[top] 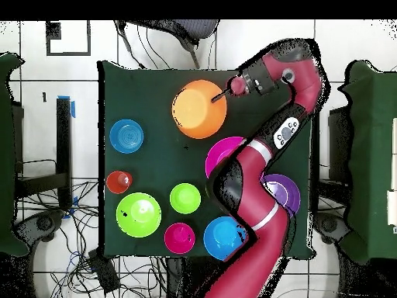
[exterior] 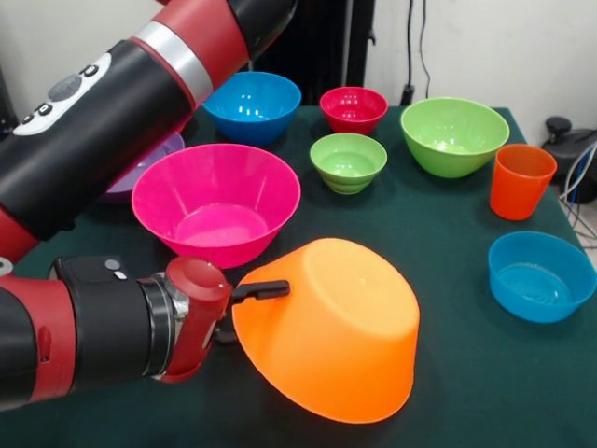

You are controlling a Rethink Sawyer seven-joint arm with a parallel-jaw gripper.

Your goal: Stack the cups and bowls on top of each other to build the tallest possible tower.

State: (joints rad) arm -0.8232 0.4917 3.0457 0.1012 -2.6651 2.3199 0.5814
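My gripper is shut on the rim of the large orange bowl at the table's near side. The bowl hangs tipped on its side, with its opening toward the gripper and its base toward the camera. One black finger lies over the rim. In the overhead view the gripper meets the orange bowl at its right edge. The large pink bowl stands upright just behind it. The orange cup stands upright at the right. No small orange bowl is in view.
Standing singly on the green cloth are a medium blue bowl, a small red bowl, a small green bowl, a medium green bowl and a small blue bowl. The purple bowl is mostly hidden behind my arm.
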